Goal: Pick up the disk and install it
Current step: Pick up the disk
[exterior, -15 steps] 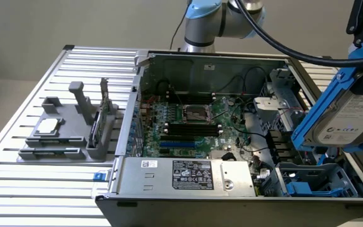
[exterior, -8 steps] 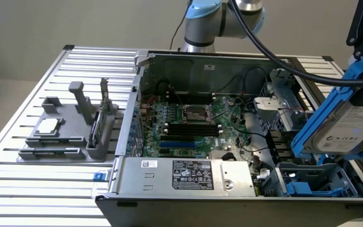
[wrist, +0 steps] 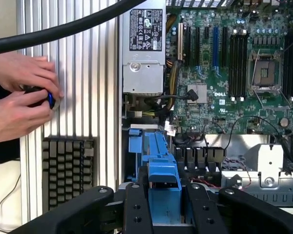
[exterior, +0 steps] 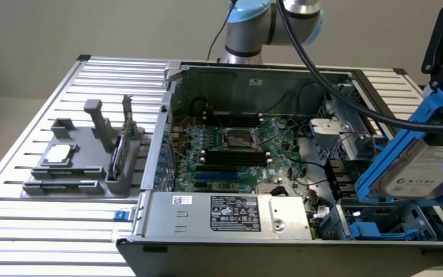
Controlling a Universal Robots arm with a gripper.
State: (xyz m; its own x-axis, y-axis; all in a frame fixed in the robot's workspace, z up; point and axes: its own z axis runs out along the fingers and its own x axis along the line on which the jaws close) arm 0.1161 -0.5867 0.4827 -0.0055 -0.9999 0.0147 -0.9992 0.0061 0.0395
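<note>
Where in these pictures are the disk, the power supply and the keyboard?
disk [exterior: 425, 167]: exterior view, on its labelled silver face.
power supply [exterior: 233, 212]: exterior view, on its label.
keyboard [wrist: 68, 170]: wrist view, on its keys.

Open PC case [exterior: 252, 78] w/ mobo [exterior: 229, 156], PSU [exterior: 221, 212]; grey holder [exterior: 60, 187] beside, on slatted table [exterior: 44, 231].

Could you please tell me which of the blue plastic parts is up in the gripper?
The carrier around the disk, gripped above the case; the other blue bracket sits low inside it.
</note>
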